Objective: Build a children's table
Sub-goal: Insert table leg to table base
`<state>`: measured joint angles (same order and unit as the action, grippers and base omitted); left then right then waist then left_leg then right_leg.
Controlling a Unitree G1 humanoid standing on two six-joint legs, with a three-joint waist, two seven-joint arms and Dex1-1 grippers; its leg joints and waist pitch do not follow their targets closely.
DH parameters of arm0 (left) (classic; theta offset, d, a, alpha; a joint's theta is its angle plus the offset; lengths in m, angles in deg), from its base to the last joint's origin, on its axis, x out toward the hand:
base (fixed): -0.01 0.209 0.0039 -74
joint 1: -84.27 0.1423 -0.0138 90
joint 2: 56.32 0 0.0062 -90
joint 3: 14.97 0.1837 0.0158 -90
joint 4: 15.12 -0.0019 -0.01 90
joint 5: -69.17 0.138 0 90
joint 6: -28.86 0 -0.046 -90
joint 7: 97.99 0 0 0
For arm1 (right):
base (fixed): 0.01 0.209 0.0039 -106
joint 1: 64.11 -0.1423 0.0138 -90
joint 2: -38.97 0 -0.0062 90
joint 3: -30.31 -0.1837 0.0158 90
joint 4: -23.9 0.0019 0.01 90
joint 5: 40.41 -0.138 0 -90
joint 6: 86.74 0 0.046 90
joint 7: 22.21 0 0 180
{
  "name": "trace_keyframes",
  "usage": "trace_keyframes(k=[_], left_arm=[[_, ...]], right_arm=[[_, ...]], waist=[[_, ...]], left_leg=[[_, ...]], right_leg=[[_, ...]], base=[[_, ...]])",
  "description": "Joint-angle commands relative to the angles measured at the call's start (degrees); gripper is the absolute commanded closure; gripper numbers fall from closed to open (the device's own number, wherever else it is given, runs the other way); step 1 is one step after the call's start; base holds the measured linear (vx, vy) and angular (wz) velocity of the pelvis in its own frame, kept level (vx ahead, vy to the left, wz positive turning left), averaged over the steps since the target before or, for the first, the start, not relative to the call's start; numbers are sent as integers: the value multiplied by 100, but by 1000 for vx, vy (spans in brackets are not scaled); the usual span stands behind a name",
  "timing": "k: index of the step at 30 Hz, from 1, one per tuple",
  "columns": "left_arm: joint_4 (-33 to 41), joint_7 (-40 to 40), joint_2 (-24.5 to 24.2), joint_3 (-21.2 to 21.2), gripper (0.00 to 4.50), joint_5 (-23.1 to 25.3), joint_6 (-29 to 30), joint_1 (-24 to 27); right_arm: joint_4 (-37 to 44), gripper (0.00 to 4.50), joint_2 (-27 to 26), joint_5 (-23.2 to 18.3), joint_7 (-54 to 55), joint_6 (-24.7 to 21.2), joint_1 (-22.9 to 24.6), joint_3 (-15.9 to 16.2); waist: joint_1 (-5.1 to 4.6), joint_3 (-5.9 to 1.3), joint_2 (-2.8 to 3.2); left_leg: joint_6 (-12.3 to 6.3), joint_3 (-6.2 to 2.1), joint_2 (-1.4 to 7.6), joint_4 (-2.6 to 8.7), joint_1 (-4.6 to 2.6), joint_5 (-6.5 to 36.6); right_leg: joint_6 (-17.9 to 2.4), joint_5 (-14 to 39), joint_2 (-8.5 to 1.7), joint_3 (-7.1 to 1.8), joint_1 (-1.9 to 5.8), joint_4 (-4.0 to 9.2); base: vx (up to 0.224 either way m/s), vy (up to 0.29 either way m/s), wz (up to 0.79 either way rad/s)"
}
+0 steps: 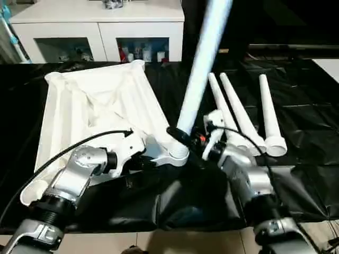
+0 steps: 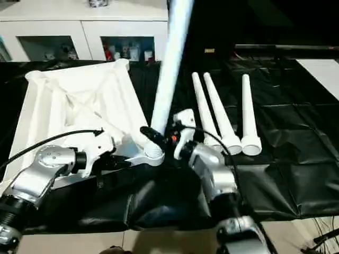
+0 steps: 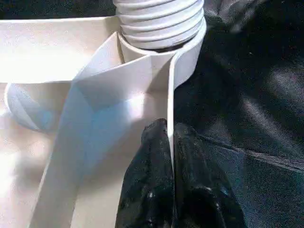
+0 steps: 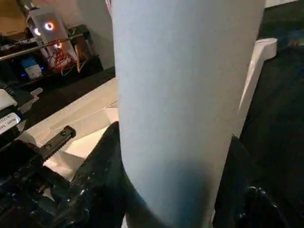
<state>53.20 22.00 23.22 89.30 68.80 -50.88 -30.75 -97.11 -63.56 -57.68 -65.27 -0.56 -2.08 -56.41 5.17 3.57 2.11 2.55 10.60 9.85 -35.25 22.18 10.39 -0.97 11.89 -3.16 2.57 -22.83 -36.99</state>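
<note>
1. While my right gripper (image 1: 183, 138) clasps the standing leg (image 1: 204, 63) low on its shaft, the three spare legs (image 1: 244, 119) lie side by side on the black sheet (image 1: 302, 121) just beyond that hand, close to its outer side, ribbed ends toward me.
2. My right wrist's cable (image 1: 233, 132) loops between that hand and the nearest spare leg.
3. The leg I hold rises past the top of the head view and tilts a little away from my left side; its ribbed end (image 3: 159, 21) sits in the corner socket (image 3: 190, 57) of the tabletop (image 1: 95, 100).
4. The tabletop lies underside up on the sheet, ahead of my left hand, its rim and ribs showing.
5. My left gripper (image 3: 170, 142) is pinched shut on the tabletop's thin rim (image 3: 171, 95), right beside the filled socket.
6. My two hands are near each other, with the socket between them.
7. Past the tabletop stands a white cabinet (image 1: 95, 21); small coloured items sit behind its glass doors, too small to tell apart.
</note>
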Motion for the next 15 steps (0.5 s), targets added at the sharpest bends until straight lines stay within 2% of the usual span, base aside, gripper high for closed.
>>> trace_keyframes(k=[1, 3, 7, 9, 10, 11, 12, 13, 14, 15], left_arm=[[23, 11, 58, -231, 450, -303, -137, -144], [1, 6, 45, -250, 450, -300, -134, -157], [-53, 14, 26, -279, 450, -284, -135, -191], [-59, 49, 20, -301, 450, -271, -124, -196], [-56, 51, 19, -303, 450, -271, -122, -193], [-46, 58, 19, -307, 450, -273, -116, -185], [-5, 65, 20, -317, 450, -280, -97, -155], [16, 69, 18, -320, 450, -283, -88, -138], [102, 94, 10, -332, 450, -297, -51, -65], [102, 94, 10, -332, 450, -297, -51, -65]], right_arm=[[-117, 265, -27, 299, 208, 190, 248, 103], [-70, 265, -58, 332, 251, 323, 308, 114], [42, 265, -86, 439, 307, 561, 444, 182], [95, 265, -71, 565, 312, 730, 518, 289], [102, 265, -71, 572, 313, 743, 524, 296], [119, 265, -72, 592, 315, 776, 540, 316], [163, 265, -84, 607, 297, 800, 576, 351], [176, 265, -86, 619, 286, 806, 586, 371], [189, 265, -87, 674, 230, 831, 597, 460], [189, 265, -87, 674, 230, 831, 597, 460]], waist=[[3, -364, 92], [-2, -358, 113], [-6, -334, 104], [-10, -313, 57], [-10, -318, 72], [-16, -312, 59], [-27, -290, 0], [-12, -294, 39], [-31, -269, -50], [-16, -270, -22]], left_leg=[[96, -207, 347, 502, -132, 1689], [85, -213, 343, 511, -121, 1671], [34, -207, 349, 524, -122, 1708], [-1, -202, 349, 538, -112, 1661], [-11, -205, 347, 538, -118, 1639], [-25, -204, 351, 543, -117, 1641], [-54, -194, 350, 549, -113, 1667], [-65, -200, 349, 545, -120, 1647], [-95, -188, 354, 561, -114, 1637], [-105, -202, 352, 557, -112, 1614]], right_leg=[[-1206, 1386, -555, -307, 194, 546], [-1219, 1323, -549, -302, 195, 534], [-1182, 1465, -551, -313, 183, 566], [-1146, 1492, -548, -314, 180, 572], [-1137, 1525, -552, -314, 182, 572], [-1131, 1546, -550, -313, 177, 576], [-1108, 1650, -550, -319, 169, 600], [-1083, 1744, -566, -324, 169, 603], [-1054, 1788, -555, -325, 160, 621], [-1046, 1830, -569, -327, 167, 606]], base=[[0, 0, 0], [0, 0, 0], [0, 0, 0], [0, 0, 0], [0, 0, 0], [0, 0, 0], [0, 0, 0], [0, 0, 0], [0, 0, 0], [0, 0, 0]])
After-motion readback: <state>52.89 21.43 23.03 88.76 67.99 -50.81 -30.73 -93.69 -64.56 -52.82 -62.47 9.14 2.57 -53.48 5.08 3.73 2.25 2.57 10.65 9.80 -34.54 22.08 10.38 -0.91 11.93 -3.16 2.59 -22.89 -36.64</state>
